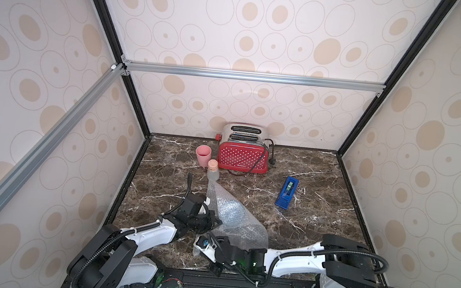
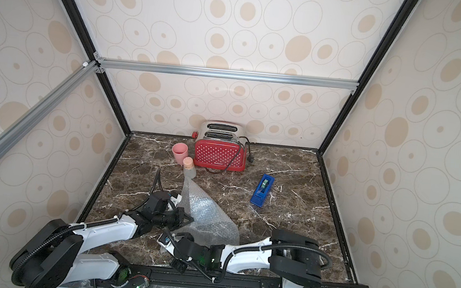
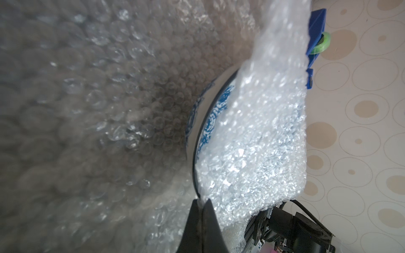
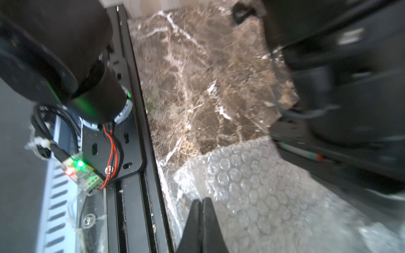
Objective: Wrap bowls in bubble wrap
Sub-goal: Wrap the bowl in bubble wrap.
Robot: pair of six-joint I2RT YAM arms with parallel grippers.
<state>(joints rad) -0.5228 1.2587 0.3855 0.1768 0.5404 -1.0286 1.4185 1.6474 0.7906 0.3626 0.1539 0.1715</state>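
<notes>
My left end effector (image 3: 202, 207) is clenched on the wrap (image 3: 252, 142), and a thin pale sliver of it shows between the tips. The rim of the bowl (image 3: 208, 122) runs right at those tips. Only a crescent of white with blue flowers shows, because bubbles on either side bury the rest. In both top views the bowl is hidden altogether. There I make out only the wrap rising as a crumpled tent near the front of the bench (image 1: 317, 216), with my left end effector at its left edge. My right end effector (image 4: 202, 204) is clenched too, tips together over the sheet's edge. That view is blurred, and I cannot tell whether any wrap is caught between the tips. From above, those tips are lost under my own wrist at the tent's near corner. The far point of the wrap reaches the foot of the bottle (image 1: 212, 171), but I cannot tell whether it touches it or only covers it. In the left wrist view the wrap cuts off part of the dispenser (image 3: 315, 43).
</notes>
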